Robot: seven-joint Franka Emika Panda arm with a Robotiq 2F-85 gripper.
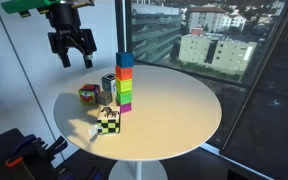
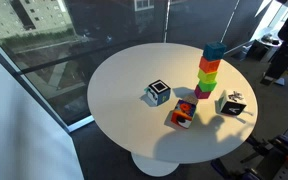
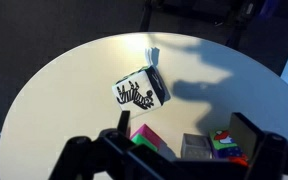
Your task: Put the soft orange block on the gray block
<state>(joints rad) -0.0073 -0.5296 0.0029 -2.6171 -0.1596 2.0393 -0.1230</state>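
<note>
Gripper (image 1: pixel 73 60) hangs high over the table (image 1: pixel 179 110) edge, fingers spread wide, holding nothing. Soft orange block (image 1: pixel 88 94) sits near the gray block (image 1: pixel 108 85). Risk: the stacked block tower (image 1: pixel 125 80) stands close by, and a sloppy placement could topple it.

Round white table (image 1: pixel 174 110) on a single pedestal base (image 1: pixel 134 170); the top is matte and unmarked. Behind the table runs full-height window glazing (image 1: pixel 224 70) with dark frames. Beyond the glazing, pale multi-storey buildings (image 1: pixel 216 48) are seen from above in daylight. In an exterior view a white wall panel (image 2: pixel 14 120) stands beside the table and meets the glazing. The floor (image 2: pixel 99 150) below the table is dark grey. Light is diffuse, and soft shadows lie on the tabletop.
</note>
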